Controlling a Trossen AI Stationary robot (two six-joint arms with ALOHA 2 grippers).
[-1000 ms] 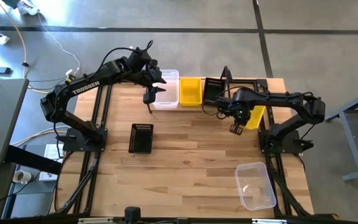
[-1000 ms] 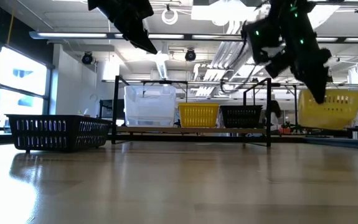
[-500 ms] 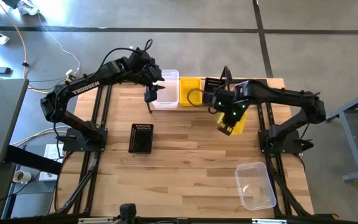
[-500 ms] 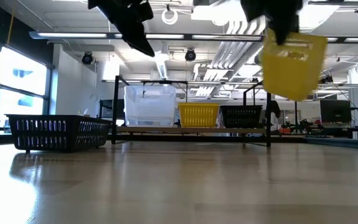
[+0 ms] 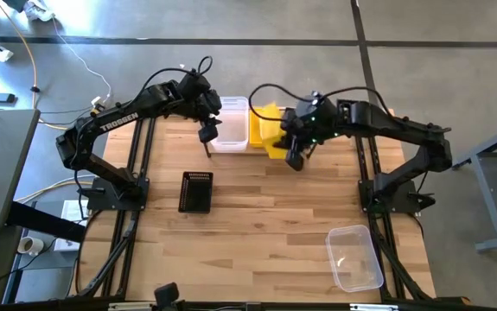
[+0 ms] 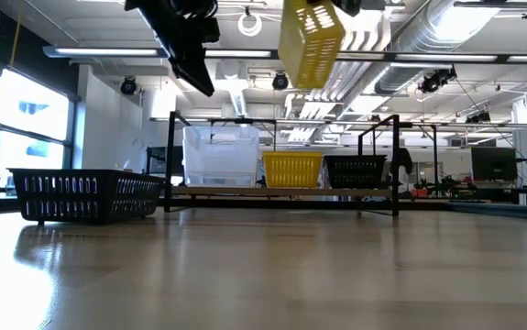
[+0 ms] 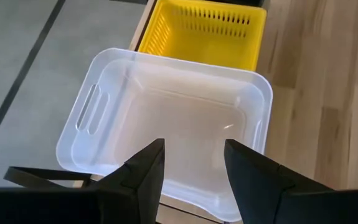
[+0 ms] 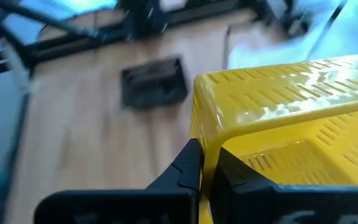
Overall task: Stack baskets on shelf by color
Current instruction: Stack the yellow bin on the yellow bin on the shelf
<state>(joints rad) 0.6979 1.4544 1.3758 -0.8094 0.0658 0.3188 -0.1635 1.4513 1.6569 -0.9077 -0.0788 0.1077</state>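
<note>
My right gripper (image 5: 295, 158) is shut on a yellow basket (image 6: 311, 37), carried high and tilted above the middle of the shelf (image 6: 281, 192). The shelf's plank bears stacked clear baskets (image 6: 220, 156), a yellow basket (image 6: 291, 170) and a black basket (image 6: 355, 170) on their bottoms. My left gripper (image 7: 191, 162) is open and hovers over the clear baskets (image 7: 166, 118) at the shelf's left end, touching nothing. Another black basket (image 5: 196, 191) and a clear basket (image 5: 353, 257) rest on the table. My right gripper pinches one wall of the yellow basket at its rim (image 8: 207, 146), near a corner. One finger (image 8: 188, 165) is outside the wall and the other (image 8: 231, 171) inside the basket. The basket is lifted clear of everything and hangs tilted.
The black basket (image 8: 155, 81) lies left of the table's middle, the clear basket near the right near corner. Bare wood lies between them and in front of the shelf. Black rod frames (image 6: 396, 165) stand upright at the shelf's ends.
My right gripper has swung from the shelf's right end toward the table's left and upward, carrying the yellow basket with it. The basket has risen and turned about, and now hangs over the shelf's middle.
</note>
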